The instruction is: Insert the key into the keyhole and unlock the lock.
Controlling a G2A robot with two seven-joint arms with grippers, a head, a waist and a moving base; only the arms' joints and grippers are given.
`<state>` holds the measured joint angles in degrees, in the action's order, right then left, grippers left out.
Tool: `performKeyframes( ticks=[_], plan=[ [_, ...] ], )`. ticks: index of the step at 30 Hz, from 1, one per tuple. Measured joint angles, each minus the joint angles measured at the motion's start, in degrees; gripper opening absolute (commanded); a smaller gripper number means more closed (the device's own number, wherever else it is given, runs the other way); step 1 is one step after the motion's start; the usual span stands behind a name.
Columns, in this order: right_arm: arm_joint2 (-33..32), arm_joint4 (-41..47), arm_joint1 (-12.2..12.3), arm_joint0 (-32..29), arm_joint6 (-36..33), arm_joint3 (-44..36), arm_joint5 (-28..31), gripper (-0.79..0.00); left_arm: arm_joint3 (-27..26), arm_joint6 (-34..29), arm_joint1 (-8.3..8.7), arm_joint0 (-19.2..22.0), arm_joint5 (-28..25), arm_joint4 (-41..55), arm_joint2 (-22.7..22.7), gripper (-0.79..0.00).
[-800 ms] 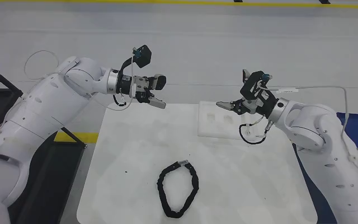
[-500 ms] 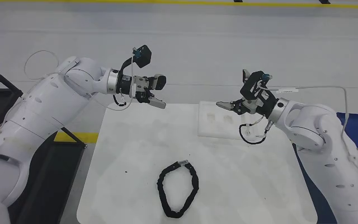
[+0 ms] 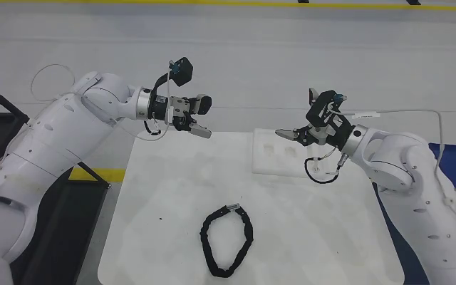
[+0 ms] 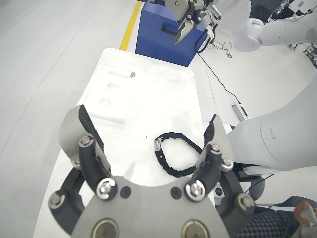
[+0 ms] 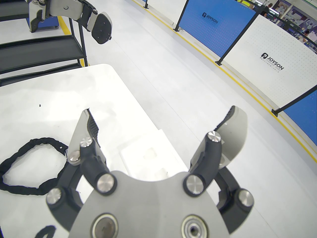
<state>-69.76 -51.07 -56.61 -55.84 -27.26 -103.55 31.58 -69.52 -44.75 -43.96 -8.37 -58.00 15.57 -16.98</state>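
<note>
Left claw [image 4: 147, 115] and right claw [image 5: 159, 111] wide, empty; small silver metal key [image 4: 133, 74] best pinched squarely by its head

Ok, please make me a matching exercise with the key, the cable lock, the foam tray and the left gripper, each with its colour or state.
Things:
1. key
2. cable lock
3. foam tray
4. left gripper

Descriptions:
a. black, lying in a loop
b. open, holding nothing
c. white, with recesses
d. small, metallic, on the tray

Pairs: 1-d, 2-a, 3-c, 4-b.
</note>
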Motion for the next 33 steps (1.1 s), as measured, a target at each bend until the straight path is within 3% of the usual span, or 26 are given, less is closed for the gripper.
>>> performKeyframes(
  ticks=[13,16,22,33],
  plan=[
    [-0.02,-0.33,0.0,-0.13,0.2,-0.14,-0.25,0.0,-0.34,-0.15,-0.01,-0.06,0.0,-0.28,-0.02,0.0],
    [-0.2,-3.21,-0.08,-1.11,2.04,-0.49,-2.82,0.0,-2.91,-0.26,0.04,-0.61,0.4,-3.64,-0.82,0.0],
    [-1.42,-10.03,0.09,-2.72,4.18,-0.38,-5.16,0.0,-2.63,2.42,0.31,-2.14,3.39,-5.65,-2.55,0.0],
    [-2.13,-20.53,0.52,-5.35,-6.28,0.88,-9.86,0.0,-2.64,2.35,0.31,-2.11,3.31,-5.6,-2.51,0.0]
  ],
)
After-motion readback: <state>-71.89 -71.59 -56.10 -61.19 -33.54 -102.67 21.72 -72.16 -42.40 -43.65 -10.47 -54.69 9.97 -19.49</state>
